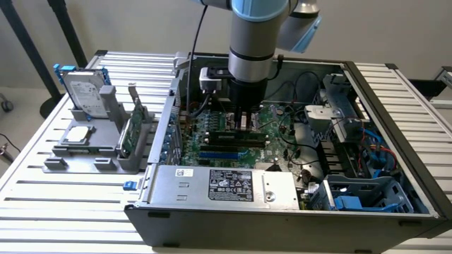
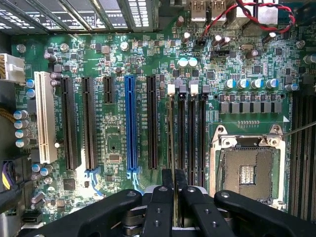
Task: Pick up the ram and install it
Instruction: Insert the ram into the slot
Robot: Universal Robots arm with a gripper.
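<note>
Grey plastic forms the holder (image 1: 92,153) standing near the slatted table's (image 1: 56,211) edge on the exterior view's left; it carries a hard drive (image 1: 83,94) upright in a blue frame, a flat silver chip (image 1: 78,135) and a green expansion card (image 1: 137,124) set on edge. To the right of it lies the open computer case (image 1: 282,222), with its silver power supply (image 1: 226,185) along the near wall and a blue drive cage (image 1: 360,198) in the near corner on the exterior view's right. The arm (image 1: 254,42) reaches straight down over the middle of the green motherboard (image 1: 190,148). Its gripper (image 1: 244,123) is closed on the ram (image 2: 171,128), a thin green stick held edge-on between the two black fingers (image 2: 160,207). In the wrist view the ram stands in the memory slot nearest the long black expansion slot (image 2: 152,123), just beside the three empty black memory slots (image 2: 191,128), with the blue slot (image 2: 130,123) further off and the bare CPU socket (image 2: 247,173) on the other side.
</note>
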